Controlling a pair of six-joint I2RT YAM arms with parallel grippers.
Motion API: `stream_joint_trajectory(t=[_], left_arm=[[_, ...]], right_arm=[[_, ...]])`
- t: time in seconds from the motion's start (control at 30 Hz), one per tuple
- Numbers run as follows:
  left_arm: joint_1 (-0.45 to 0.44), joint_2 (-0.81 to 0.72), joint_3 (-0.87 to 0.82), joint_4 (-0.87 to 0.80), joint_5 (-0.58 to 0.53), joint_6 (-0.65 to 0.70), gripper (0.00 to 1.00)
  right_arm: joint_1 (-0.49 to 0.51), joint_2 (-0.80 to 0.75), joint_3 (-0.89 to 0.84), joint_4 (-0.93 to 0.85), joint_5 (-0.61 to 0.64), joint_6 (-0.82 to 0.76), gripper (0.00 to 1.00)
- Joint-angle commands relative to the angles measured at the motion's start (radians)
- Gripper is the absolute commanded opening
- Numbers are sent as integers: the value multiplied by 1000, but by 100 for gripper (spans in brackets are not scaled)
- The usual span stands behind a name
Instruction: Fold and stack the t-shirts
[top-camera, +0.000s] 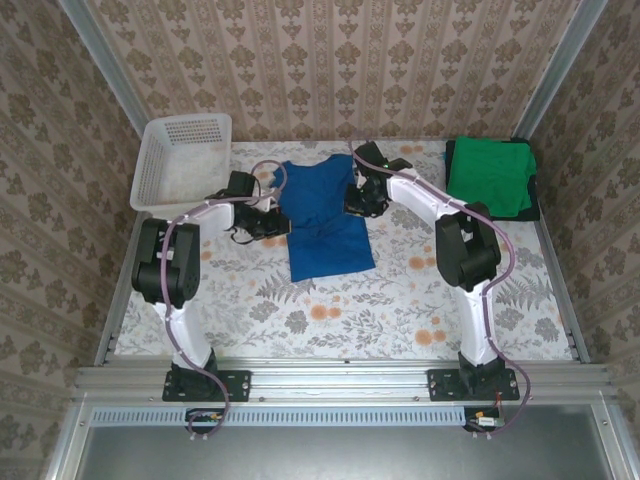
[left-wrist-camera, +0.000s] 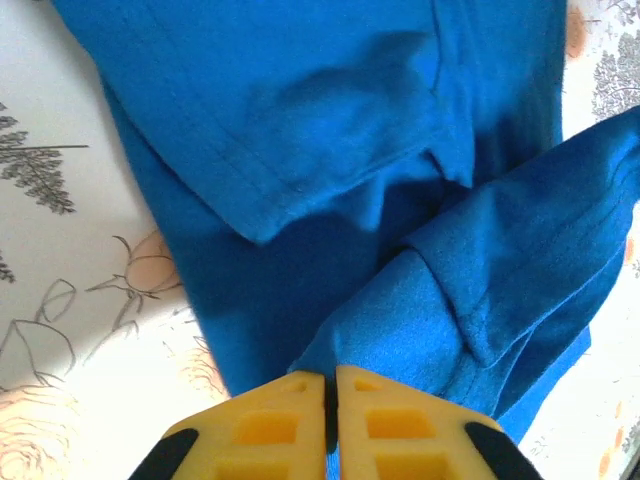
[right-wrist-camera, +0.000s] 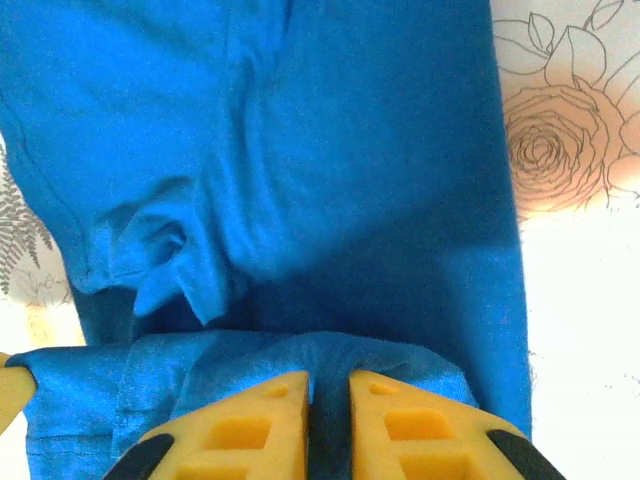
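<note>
The royal-blue t-shirt (top-camera: 325, 220) lies mid-table, partly folded into a narrow strip, its plain side up. My left gripper (top-camera: 268, 222) is at its left edge, opening just above the blue cloth (left-wrist-camera: 440, 300). My right gripper (top-camera: 358, 197) is at the shirt's right edge, opening at a bunched blue fold (right-wrist-camera: 330, 365). A sleeve (right-wrist-camera: 160, 260) lies flat on the body in the right wrist view. The green t-shirt (top-camera: 490, 178) lies folded at the back right, on top of a dark t-shirt (top-camera: 536, 200) whose edge shows beneath it.
A white lattice basket (top-camera: 185, 160) stands at the back left, close to my left arm. The floral tablecloth (top-camera: 400, 300) stretches in front of the blue shirt. Patterned walls enclose the table on three sides.
</note>
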Motion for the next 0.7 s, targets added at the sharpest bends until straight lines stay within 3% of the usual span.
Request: stream_joint_trajectory(t=[0.0, 0.2, 0.47, 0.67], left_arm=[[34, -3, 86, -58, 29, 52, 20], [57, -46, 138, -142, -33, 107, 24], [22, -300, -103, -93, -85, 118, 24], [-5, -410, -201, -95, -131, 114, 24]], right_arm=[[-21, 23, 77, -70, -26, -12, 29], [-19, -71, 27, -48, 15, -30, 33], [144, -192, -315, 136, -61, -48, 32], [194, -140, -317, 110, 9, -81, 31]])
